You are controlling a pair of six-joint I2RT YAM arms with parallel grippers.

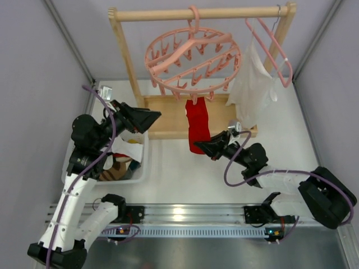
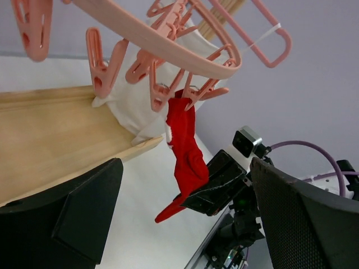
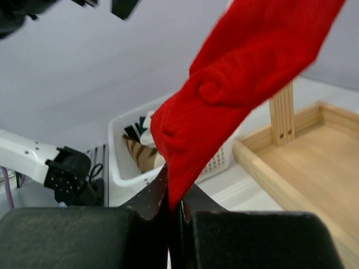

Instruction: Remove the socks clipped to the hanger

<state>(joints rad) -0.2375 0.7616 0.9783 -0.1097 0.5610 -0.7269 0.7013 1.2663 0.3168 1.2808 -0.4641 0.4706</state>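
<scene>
Right end effector [image 3: 173,204] pinches the red sock [image 1: 197,123] by its toe so a tug should pop it off its clip [image 2: 190,96] on the hanger [image 1: 193,59]; left end effector [image 1: 143,119] is moving, spread and empty.

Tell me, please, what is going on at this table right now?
The right gripper is shut on the lower end of the red sock, which hangs from a clip on the round pink hanger on the wooden rack. It is the only sock on the hanger. The left gripper is open and empty, raised near the white basket, where other socks lie.
</scene>
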